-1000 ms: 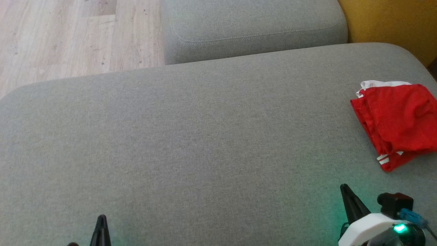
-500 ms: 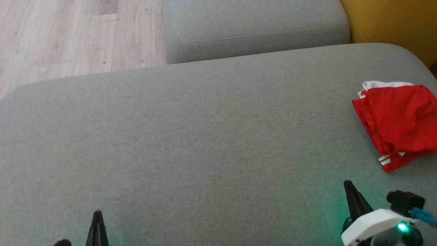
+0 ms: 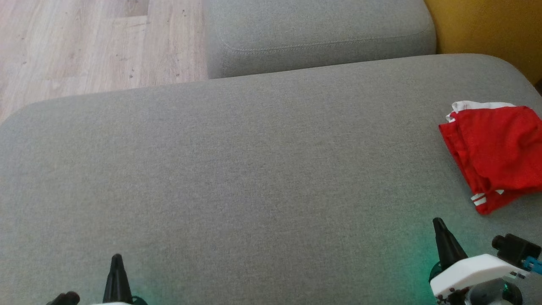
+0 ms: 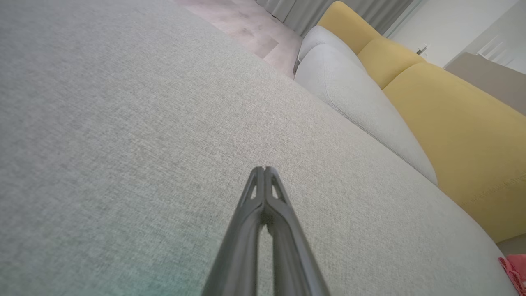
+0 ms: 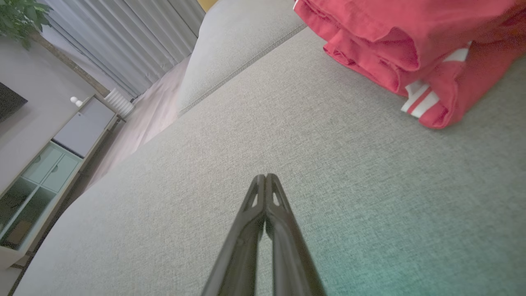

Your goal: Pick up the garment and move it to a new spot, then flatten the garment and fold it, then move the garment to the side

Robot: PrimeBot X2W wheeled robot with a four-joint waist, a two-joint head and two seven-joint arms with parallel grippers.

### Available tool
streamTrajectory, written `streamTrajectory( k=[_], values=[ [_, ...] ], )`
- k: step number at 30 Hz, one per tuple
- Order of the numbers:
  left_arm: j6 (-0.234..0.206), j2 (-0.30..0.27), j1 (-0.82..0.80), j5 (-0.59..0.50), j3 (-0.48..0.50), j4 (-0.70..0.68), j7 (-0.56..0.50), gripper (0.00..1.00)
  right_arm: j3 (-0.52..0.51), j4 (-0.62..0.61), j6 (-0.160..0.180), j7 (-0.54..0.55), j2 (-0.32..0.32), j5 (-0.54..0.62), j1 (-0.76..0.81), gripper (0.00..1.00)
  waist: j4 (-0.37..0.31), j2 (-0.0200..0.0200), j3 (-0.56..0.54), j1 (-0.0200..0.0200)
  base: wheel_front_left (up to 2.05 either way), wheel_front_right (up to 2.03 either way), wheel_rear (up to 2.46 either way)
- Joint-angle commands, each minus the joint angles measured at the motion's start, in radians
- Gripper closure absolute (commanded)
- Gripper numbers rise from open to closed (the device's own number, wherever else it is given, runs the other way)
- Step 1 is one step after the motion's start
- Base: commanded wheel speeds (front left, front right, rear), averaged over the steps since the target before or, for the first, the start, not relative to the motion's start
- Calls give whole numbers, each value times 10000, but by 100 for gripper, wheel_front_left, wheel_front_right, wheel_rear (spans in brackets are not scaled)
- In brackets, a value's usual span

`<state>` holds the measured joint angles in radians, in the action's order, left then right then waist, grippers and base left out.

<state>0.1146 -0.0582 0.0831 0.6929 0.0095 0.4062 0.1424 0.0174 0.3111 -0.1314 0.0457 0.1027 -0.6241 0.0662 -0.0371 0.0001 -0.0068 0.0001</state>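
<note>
Red garment [image 5: 411, 53] folds and stripes show from right wrist view.

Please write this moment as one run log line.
left gripper: shut, empty | right gripper: shut, empty | red shorts: folded, on grey sofa seat, right side

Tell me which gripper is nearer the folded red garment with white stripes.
Right. The right gripper sits just below the folded red garment in the head view, apart from it. The left gripper is far to the garment's left, across the grey fabric cushion.
</note>
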Motion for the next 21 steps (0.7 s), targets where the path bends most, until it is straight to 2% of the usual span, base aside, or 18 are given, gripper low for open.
streamTrajectory(
  k=[1, 21],
  values=[
    [46, -57, -458, 271, 252, -352, -54, 100, -66, -381, 2, 17, 8, -312, -594, 100, 6, -1, 1, -1, 0, 0, 0],
    [71, -27, -776, 2210, 427, -626, -603, 100, -340, -442, 3, 163, -109, -2393, -845, 100, 86, -1, 23, -1, 0, 0, 0]
  ],
)
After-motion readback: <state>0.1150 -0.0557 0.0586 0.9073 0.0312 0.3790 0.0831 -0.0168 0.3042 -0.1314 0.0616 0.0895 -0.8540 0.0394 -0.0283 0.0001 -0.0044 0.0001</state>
